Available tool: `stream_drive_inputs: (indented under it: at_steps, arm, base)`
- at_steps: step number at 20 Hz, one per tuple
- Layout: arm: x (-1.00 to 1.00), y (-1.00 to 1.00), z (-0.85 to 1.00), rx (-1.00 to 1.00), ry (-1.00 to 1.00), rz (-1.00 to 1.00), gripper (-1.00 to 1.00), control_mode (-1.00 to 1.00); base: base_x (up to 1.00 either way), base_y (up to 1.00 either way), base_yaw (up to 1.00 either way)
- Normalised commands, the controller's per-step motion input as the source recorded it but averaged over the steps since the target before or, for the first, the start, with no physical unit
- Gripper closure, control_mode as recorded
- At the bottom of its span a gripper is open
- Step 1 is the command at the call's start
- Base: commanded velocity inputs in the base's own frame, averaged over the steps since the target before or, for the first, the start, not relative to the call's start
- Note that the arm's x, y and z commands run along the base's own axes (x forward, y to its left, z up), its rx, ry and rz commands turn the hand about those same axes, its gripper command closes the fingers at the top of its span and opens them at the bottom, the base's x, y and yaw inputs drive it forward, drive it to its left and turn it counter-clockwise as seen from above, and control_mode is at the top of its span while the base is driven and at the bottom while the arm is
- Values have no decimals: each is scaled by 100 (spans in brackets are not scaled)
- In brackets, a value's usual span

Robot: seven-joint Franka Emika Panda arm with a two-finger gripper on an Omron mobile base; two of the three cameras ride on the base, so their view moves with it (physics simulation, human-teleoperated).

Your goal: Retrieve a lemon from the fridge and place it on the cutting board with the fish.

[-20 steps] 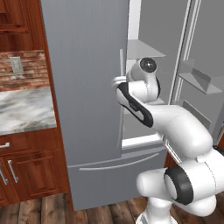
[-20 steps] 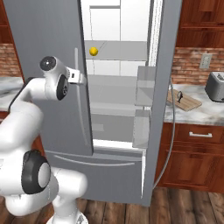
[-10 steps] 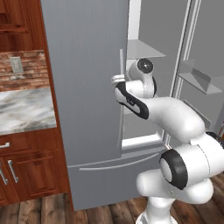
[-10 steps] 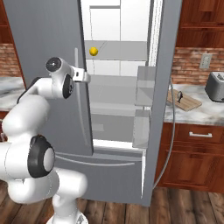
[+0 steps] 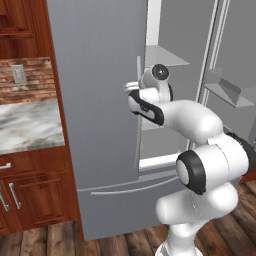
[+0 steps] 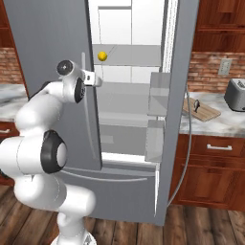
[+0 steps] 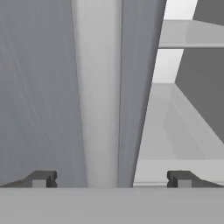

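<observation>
Jaws stood wide apart on the gripper (image 7: 111, 179), with nothing held between them. Right ahead of them ran the long silver handle (image 7: 97, 92) of the fridge (image 5: 95, 115), on its shut left door. My guess was that the hand sat there because it was close to the door's edge, on its way round into the open side.

Past the jaws, up and deeper inside the fridge, the lemon (image 6: 102, 56) sat on a white shelf (image 6: 129, 56). It was well apart from the jaws, so it was not yet picked up. The other fridge door hung open, so the way in was free.

Far off to the side of the jaws, the cutting board (image 6: 201, 109) lay flat on the grey stone worktop (image 6: 225, 122), with the dark fish (image 6: 196, 104) on top of it. A toaster (image 6: 235, 94) stood near the board. Red-brown cupboards, a brick wall and a wooden floor (image 6: 191, 229) were all around.
</observation>
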Motion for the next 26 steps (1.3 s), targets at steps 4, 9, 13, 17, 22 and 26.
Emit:
stream_drive_inputs:
  at_steps: [4, 9, 13, 17, 22, 26]
  arm:
    - [44, 5, 0, 0, 0, 0, -100, -100]
    - [40, 1, -2, 0, -3, 0, -100, -100]
    - [34, 3, 0, 0, -4, 0, -100, -100]
    - [36, 11, 0, 0, 0, 0, 100, -100]
    - [12, 15, 0, 0, 1, -5, 100, -100]
    - [-17, 6, 0, 0, 0, -19, 100, -100]
  base:
    - [0, 0, 0]
    - [0, 0, 0]
    - [0, 0, 0]
    - [0, 0, 0]
    - [0, 0, 0]
    - [0, 0, 0]
